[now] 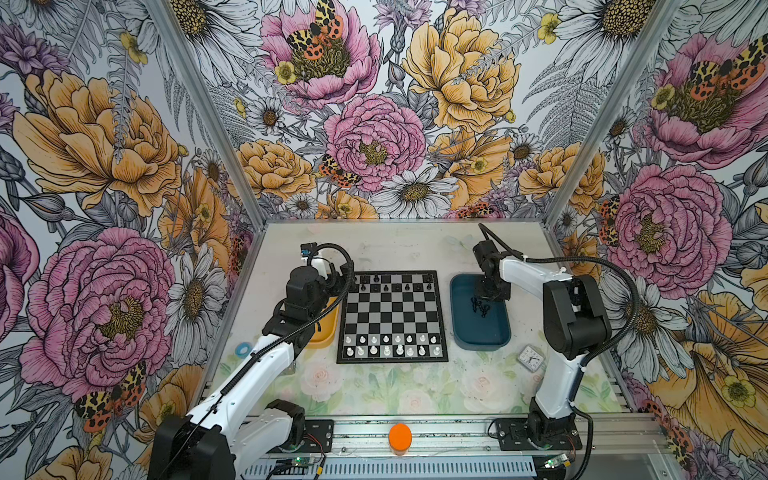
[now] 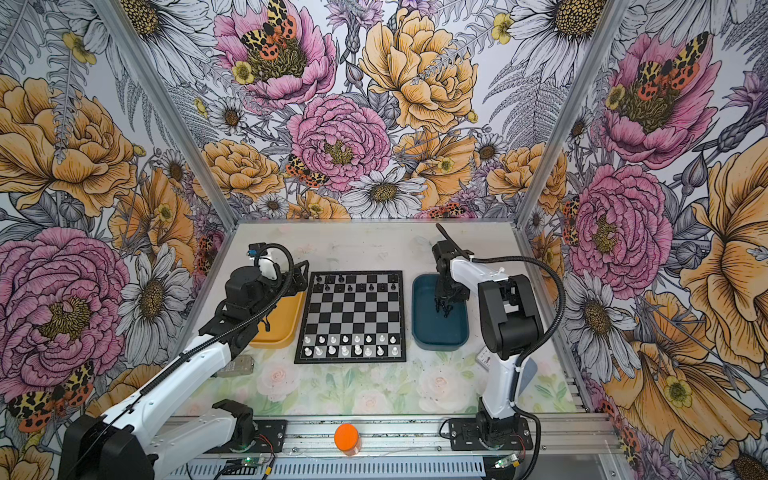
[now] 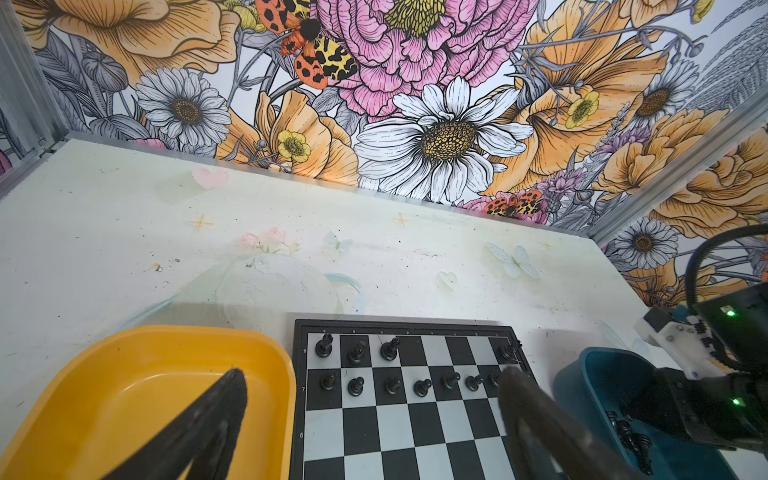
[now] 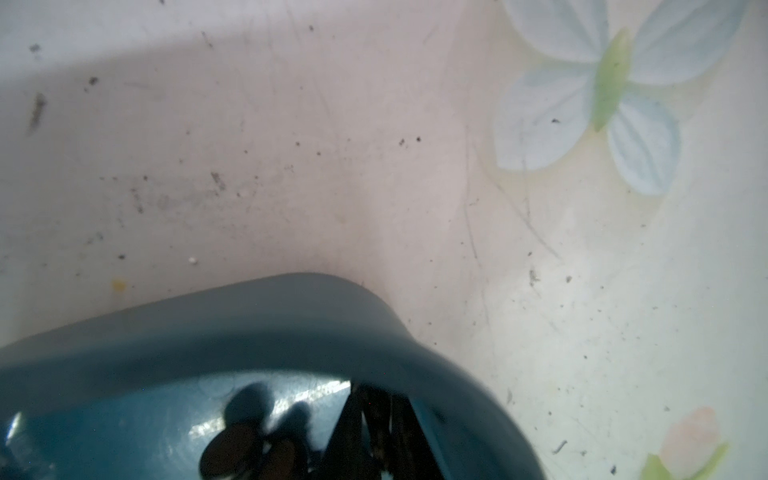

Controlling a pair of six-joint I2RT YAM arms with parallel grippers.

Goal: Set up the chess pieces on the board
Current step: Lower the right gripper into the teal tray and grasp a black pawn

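1. The chess pieces (image 3: 422, 387), the black set, are split. Some stand on the two far rows of the board (image 1: 392, 318), and the rest lie in the blue tray (image 1: 484, 334) just beside its right edge.
2. Nearest, one orange cylinder (image 1: 400, 436) sits on the front rail, well apart from the work, and seems to play no part.
3. On the table (image 1: 395, 390) lie one small clock (image 1: 530, 358) near the right arm and one blue ring (image 1: 243, 349) near the left, both apart from the board.
4. The white chessmen (image 1: 386, 351) fill the two near rows, eight and eight, sixteen in all. That side looks complete.
5. One yellow tray (image 3: 166, 332) just beside the board's left edge shows nothing inside. It is likely the white set's tray.
6. The right claw (image 1: 484, 298) reaches down into a small clump of loose black pieces in the blue tray, presumably for the next pick.
   - It is almost closed, but its wrist view is blurred, so whether it has a piece cannot be told.
   - The clump is too tangled to count.
7. On the farthest row stand four black pieces, three at the left end and one in the right corner, with four bare squares between. At least seven stand in the row in front, and the last square is hidden behind the left claw (image 3: 372, 374).
8. The left claw hovers over the board's far left corner, spread wide and holding nothing, probably keeping out of the right arm's way.
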